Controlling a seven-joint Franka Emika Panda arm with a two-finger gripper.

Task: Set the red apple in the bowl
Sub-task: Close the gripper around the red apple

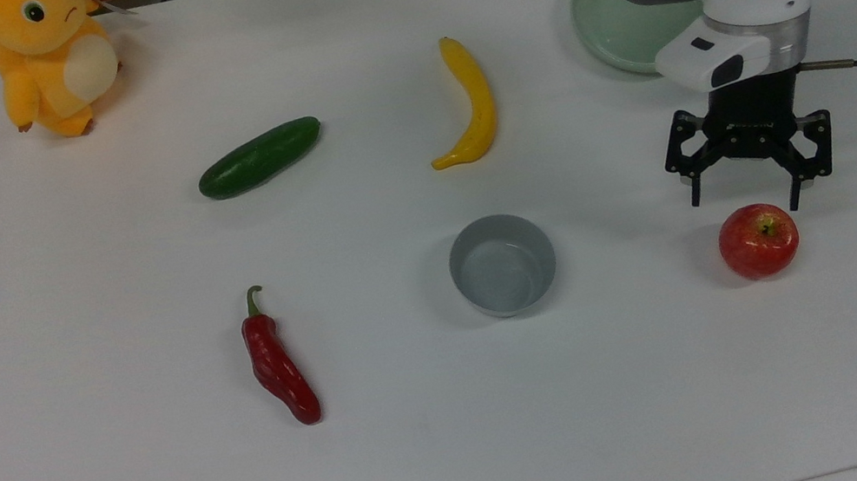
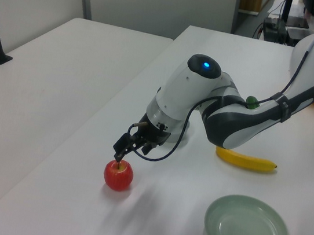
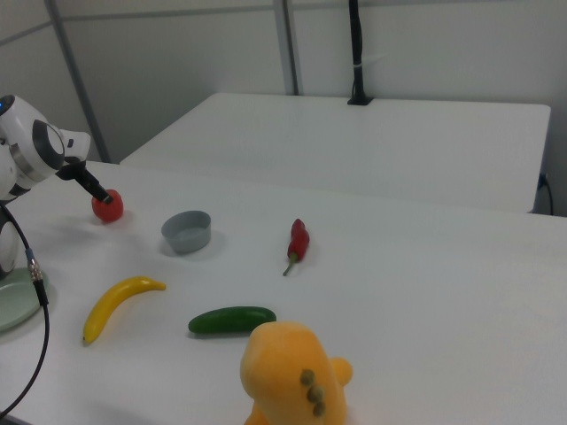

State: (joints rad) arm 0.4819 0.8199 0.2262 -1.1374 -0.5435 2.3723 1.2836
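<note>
Red apple (image 1: 758,240) sits on table (image 1: 434,469), well right of bowl (image 1: 502,264) in top view. Gripper (image 1: 744,194) hangs just above apple's far side, fingers spread wide, empty. For clean grasp: centre over stem dimple, descend until fingers straddle widest girth, close gently; round glossy skin may slip if pinched high.

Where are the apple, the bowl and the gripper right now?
apple (image 1: 758,241), top view, middle of its red top beside the stem dimple.
bowl (image 1: 504,273), top view, bare grey floor inside.
gripper (image 1: 747,195), top view, midway between its open fingertips.
</note>
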